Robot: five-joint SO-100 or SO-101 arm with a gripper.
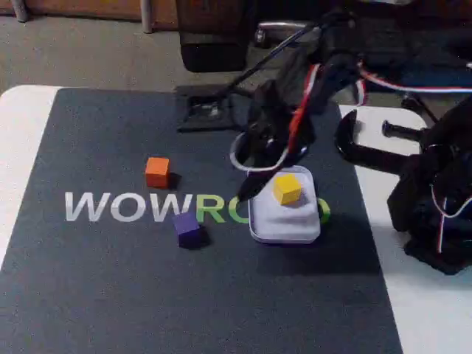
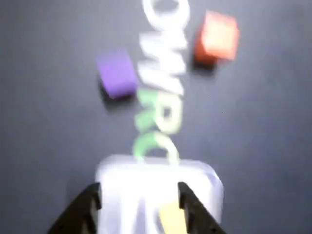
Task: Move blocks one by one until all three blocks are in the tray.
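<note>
The yellow block (image 1: 287, 188) lies inside the pale tray (image 1: 284, 234) at the middle right of the mat. On the mat left of the tray sit the orange block (image 1: 157, 172) and, nearer the front, the purple block (image 1: 189, 228). My gripper (image 1: 254, 181) hovers over the tray's back left corner, open and apart from the yellow block. The blurred wrist view shows the gripper (image 2: 139, 187) with spread fingers above the tray (image 2: 204, 180). There the yellow block (image 2: 173, 219) lies by the right finger, with the purple block (image 2: 116, 73) and orange block (image 2: 217, 36) beyond.
A dark mat (image 1: 110, 295) with white and green lettering covers the white table (image 1: 431, 317). A black clamp (image 1: 369, 144) and another dark device (image 1: 439, 199) stand at the right edge. The arm's base (image 1: 210, 110) sits to the mat's right.
</note>
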